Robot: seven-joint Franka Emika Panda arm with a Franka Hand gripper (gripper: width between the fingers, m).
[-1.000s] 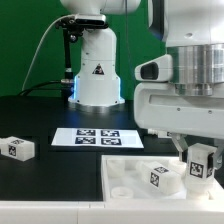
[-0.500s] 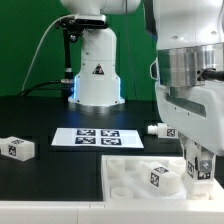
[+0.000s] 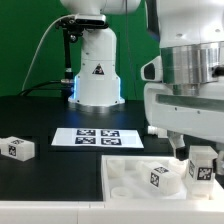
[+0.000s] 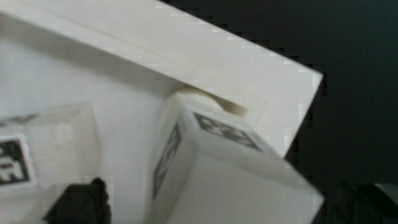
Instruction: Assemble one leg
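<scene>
The leg (image 3: pixel 203 169) is between the open gripper (image 3: pixel 197 159) fingers, long axis approx. vert., on the panel (image 3: pixel 125 173) corner at the exterior view's right.

no words or numbers readable; triangle sign (image 3: pixel 98 71), probably a warning, on the robot base (image 3: pixel 97 90); coded tags on marker board (image 3: pixel 58 140) and leg (image 3: pixel 200 168).

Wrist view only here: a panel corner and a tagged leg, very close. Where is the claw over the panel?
Observer: The claw, with the leg between its fingers, is over the white panel near the edge at the exterior view's right.
Operator: That blurry tagged shape beside it?
Observer: A second leg sitting on the panel, apart from the upright one.
Operator: Any spares?
Observer: A third leg lies on the black table, at the exterior view's left of the marker board.
</scene>
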